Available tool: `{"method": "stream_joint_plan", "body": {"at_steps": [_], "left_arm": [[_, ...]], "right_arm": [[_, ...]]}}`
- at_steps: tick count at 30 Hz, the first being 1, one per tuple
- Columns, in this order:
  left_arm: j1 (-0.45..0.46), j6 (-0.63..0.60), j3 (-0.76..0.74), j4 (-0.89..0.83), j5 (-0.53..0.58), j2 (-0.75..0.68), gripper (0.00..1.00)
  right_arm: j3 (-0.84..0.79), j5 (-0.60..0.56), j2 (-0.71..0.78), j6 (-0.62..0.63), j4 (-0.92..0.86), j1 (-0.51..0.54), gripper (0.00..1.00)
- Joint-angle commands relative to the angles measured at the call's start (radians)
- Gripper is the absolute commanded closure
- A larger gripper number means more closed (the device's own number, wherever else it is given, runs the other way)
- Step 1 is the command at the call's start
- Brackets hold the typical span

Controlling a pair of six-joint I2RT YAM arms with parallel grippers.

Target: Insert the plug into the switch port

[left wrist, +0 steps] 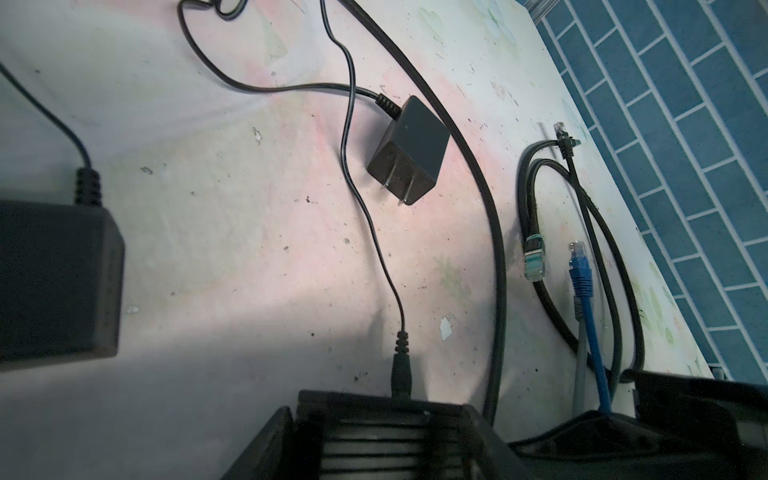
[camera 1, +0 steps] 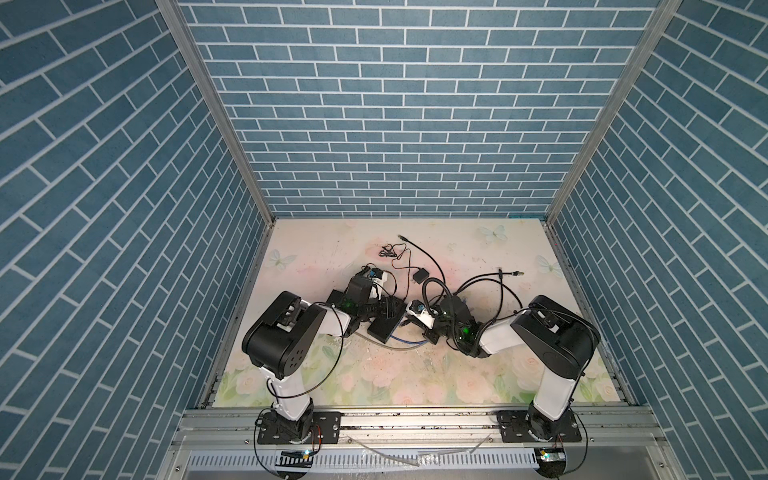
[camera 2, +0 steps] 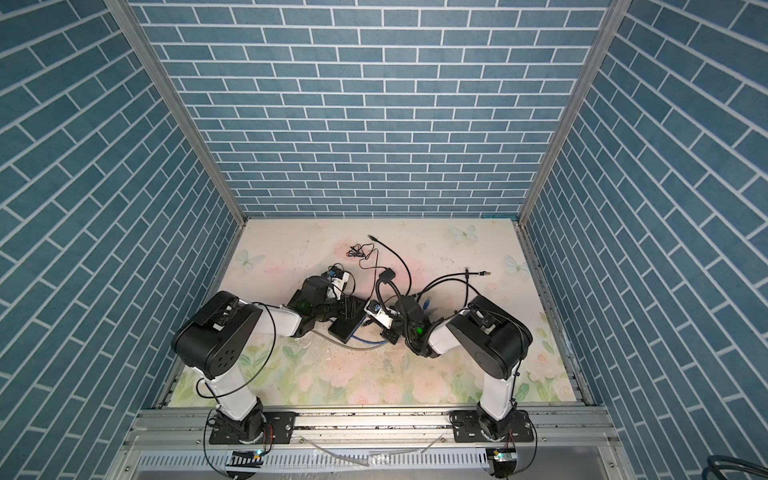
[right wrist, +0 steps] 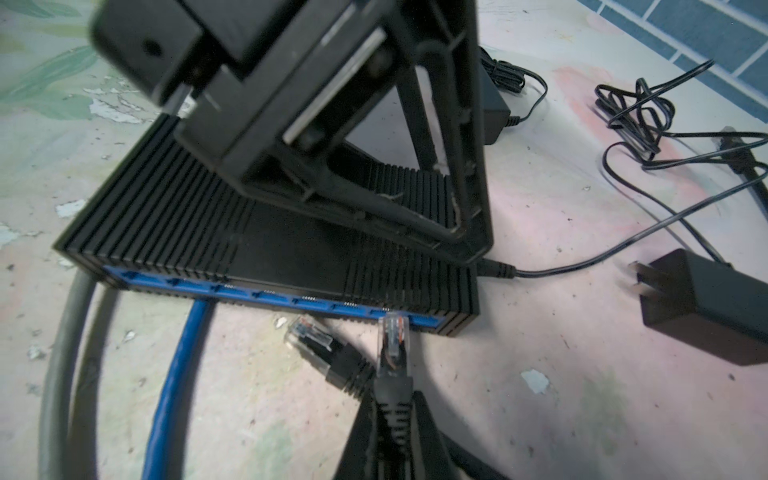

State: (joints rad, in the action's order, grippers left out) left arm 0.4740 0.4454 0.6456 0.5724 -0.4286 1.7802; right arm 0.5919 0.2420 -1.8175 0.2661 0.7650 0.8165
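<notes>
My right fingers point(right wrist: 363, 436) pinch the black plug point(right wrist: 392, 345). Its clear tip is right at the blue port row point(right wrist: 257, 296) of the switch point(right wrist: 187, 224) on the table point(right wrist: 540, 415). My left fingers point(right wrist: 469, 187) squeeze the switch's sides.

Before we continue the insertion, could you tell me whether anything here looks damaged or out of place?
The tabletop print is chipped, with white flakes near the switch. A spare black plug lies loose before the ports, beside the plug the right gripper holds.

Ribbed matt plastic switch point(right wrist: 166, 216), clear plastic plug point(right wrist: 392, 336)
</notes>
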Motion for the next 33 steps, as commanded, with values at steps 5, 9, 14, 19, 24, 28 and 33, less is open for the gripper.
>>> {"method": "stream_joint_plan", "body": {"at_steps": [5,9,14,19,24,28,33], "left_arm": [[0.015,0.051,-0.044,-0.102,-0.012,0.057,0.36],[0.016,0.071,-0.058,-0.082,-0.002,0.059,0.36],[0.015,0.101,-0.076,-0.065,0.031,0.055,0.37],[0.017,0.119,-0.088,-0.061,0.066,0.054,0.37],[0.017,0.121,-0.1,-0.034,0.043,0.061,0.38],[0.019,0.113,-0.1,0.035,-0.062,0.078,0.39],[0.019,0.121,-0.109,0.094,-0.156,0.078,0.39]], "right_arm": [[0.069,0.002,-0.012,-0.072,0.078,0.024,1.0],[0.075,-0.017,-0.029,-0.107,0.142,0.034,1.0],[0.105,-0.031,-0.02,-0.109,0.082,0.052,1.0],[0.126,-0.085,-0.022,-0.114,0.031,0.065,1.0],[0.122,-0.109,-0.036,-0.122,0.097,0.068,1.0],[0.114,-0.121,-0.066,-0.122,0.209,0.069,1.0],[0.094,-0.106,-0.083,-0.136,0.345,0.071,1.0]]}}
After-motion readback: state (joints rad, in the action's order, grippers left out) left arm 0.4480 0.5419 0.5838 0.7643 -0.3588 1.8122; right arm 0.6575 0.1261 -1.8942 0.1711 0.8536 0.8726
